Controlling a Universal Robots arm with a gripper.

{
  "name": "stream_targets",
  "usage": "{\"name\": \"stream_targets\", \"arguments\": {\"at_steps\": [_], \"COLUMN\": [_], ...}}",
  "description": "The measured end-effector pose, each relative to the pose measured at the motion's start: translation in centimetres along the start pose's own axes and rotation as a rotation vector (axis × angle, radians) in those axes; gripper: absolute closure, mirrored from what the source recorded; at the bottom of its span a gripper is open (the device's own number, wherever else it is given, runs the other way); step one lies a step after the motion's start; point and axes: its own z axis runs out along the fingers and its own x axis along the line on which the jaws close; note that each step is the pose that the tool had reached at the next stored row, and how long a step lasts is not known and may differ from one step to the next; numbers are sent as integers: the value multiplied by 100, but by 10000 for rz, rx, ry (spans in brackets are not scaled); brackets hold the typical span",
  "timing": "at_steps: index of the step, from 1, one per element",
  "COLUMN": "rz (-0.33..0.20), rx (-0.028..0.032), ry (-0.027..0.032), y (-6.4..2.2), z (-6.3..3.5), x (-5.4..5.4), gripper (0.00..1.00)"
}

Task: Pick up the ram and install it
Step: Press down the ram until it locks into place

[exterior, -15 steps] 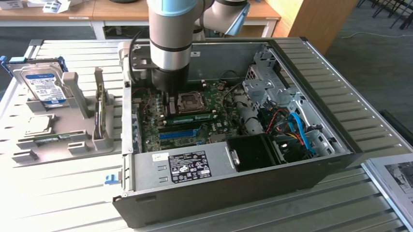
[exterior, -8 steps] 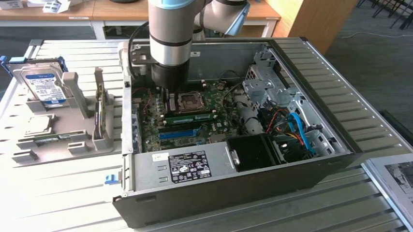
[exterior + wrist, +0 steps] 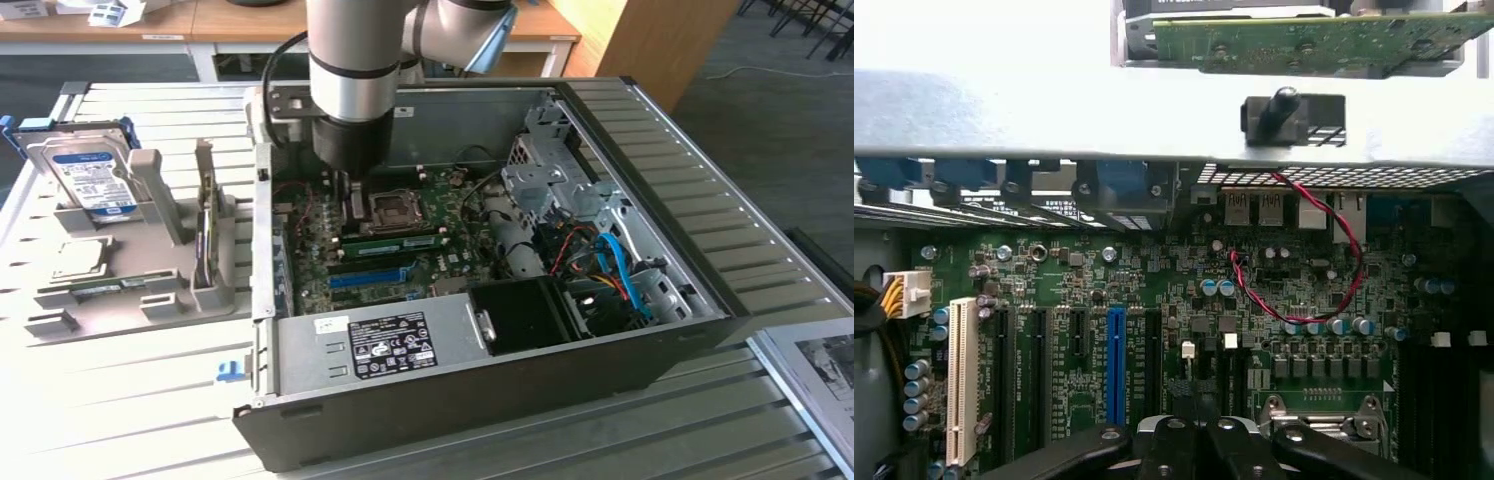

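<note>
1. Where the single arm reaches down into the open computer case (image 3: 497,405), the end effector (image 3: 354,205) hangs just above the motherboard (image 3: 314,255), its fingers (image 3: 1184,445) pressed together and gripping nothing.
2. One ram (image 3: 394,241), a narrow green stick, lies along the motherboard at 5 o'clock from the end effector and just beside it. It sits between the CPU socket (image 3: 396,210) and one long blue slot (image 3: 367,278). Whether it is fully seated cannot be told.
3. One second green board (image 3: 204,215) stands on edge in the grey stand (image 3: 127,290), at 9 o'clock from the case in the exterior view and well apart from the end effector. In the wrist view the same board (image 3: 1304,40) appears beyond the case wall.
4. One hard drive (image 3: 87,175) with a blue-and-white label stands upright in the stand, at 9 o'clock from the second green board.
5. One power supply (image 3: 387,345) with a black label sits at the case's 6 o'clock edge in the exterior view.
6. One red-and-black wire pair (image 3: 1351,282) loops over the motherboard in the wrist view.
7. Case and stand both rest on the slatted worktop (image 3: 134,420).
</note>
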Motion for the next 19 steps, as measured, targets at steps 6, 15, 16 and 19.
{"name": "stream_targets", "arguments": {"at_steps": [6,15,16,19], "rz": [0,0,0,0], "rx": [0,0,0,0], "ry": [0,0,0,0], "y": [-2,-7,-8,-8], "z": [-123,-324,-346,-412], "x": [-2,-7,-7,-9], "gripper": [90,90,90,90]}}
